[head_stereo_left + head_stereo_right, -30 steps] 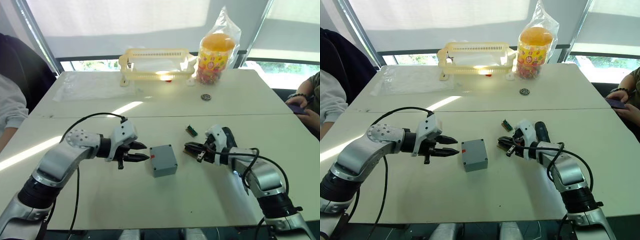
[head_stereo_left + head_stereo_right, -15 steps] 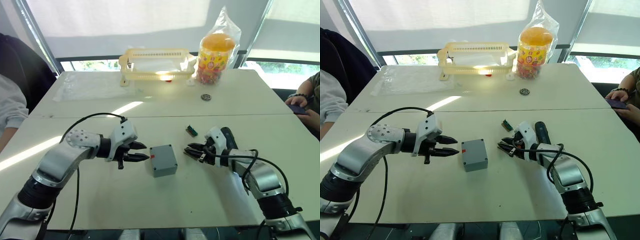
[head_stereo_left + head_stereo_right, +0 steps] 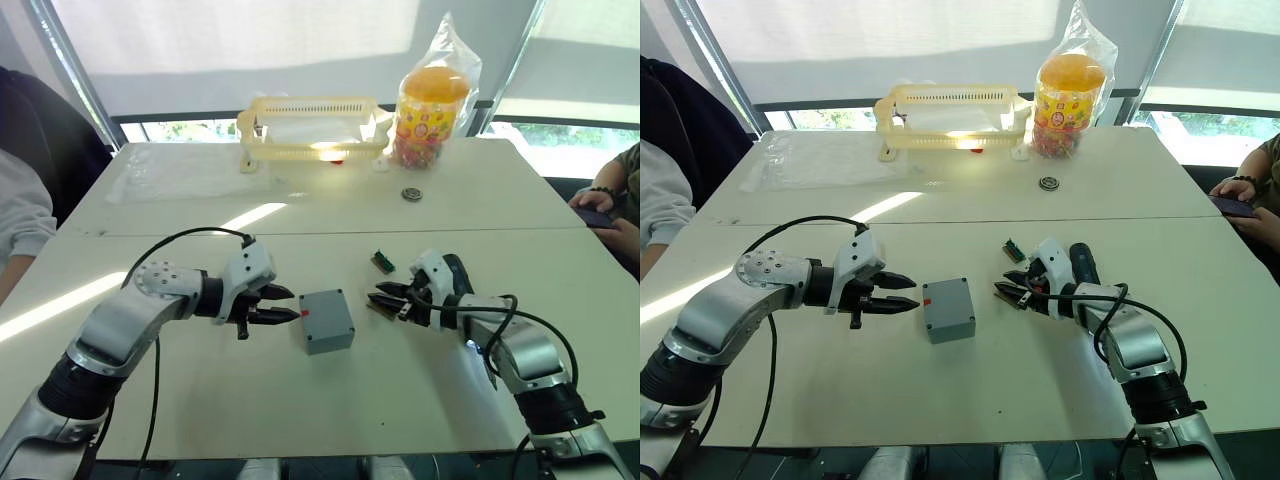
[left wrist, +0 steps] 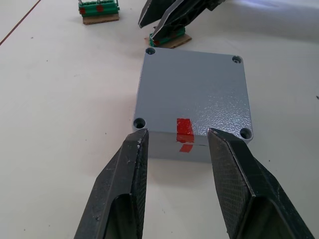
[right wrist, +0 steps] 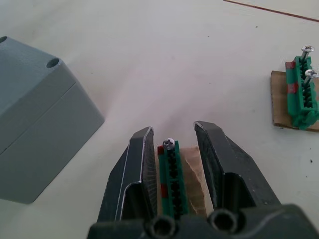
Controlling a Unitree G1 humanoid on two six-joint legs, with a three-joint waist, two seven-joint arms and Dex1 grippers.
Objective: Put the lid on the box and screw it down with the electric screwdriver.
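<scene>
Right pincer (image 5: pixel 172 144) now part open, astride green piece (image 5: pixel 173 175).

The grey box (image 3: pixel 327 321) sits on the table, lid (image 4: pixel 195 92) apparently on, red mark facing left.

The box (image 4: pixel 194 102) looks like grey plastic with a fine speckled, slightly pebbled matt finish — a small red tape-like patch sits at one edge. The table (image 3: pixel 300 400) is smooth, pale and matt. The left gripper (image 4: pixel 174 144) has black fingers with a finely cross-hatched, rubbery-looking grip surface. Between the right gripper (image 5: pixel 172 137) fingers is a green plastic strip (image 5: pixel 172 172) on a brown cardboard-like backing, with a shiny metal screw head. Far back, a yellow plastic basket (image 3: pixel 312 125) and a glossy clear plastic bag (image 3: pixel 435 90).
</scene>
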